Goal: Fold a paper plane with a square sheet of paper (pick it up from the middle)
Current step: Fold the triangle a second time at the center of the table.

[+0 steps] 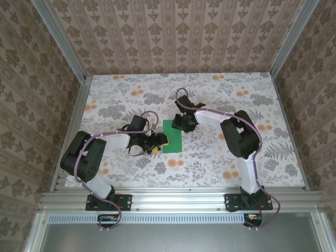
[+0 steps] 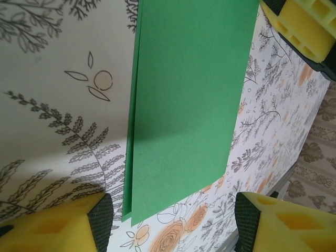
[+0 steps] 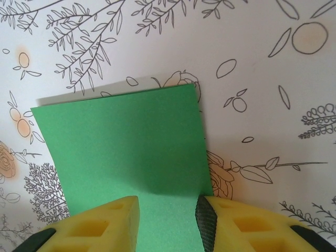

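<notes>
The square sheet of paper [image 1: 171, 136] lies flat on the floral bench [image 1: 220, 157] as a green rectangle, two layers showing at one edge. The left gripper [image 1: 159, 144] is at its left edge, jaws spread wide and holding nothing. The right gripper [image 1: 181, 125] is at the far end, jaws slightly parted over the paper, not clamping it

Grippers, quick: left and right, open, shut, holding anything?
Left gripper: open, fingers wide apart either side of the green paper, not gripping.
Right gripper: open, fingers apart over the paper's edge, not gripping.
</notes>
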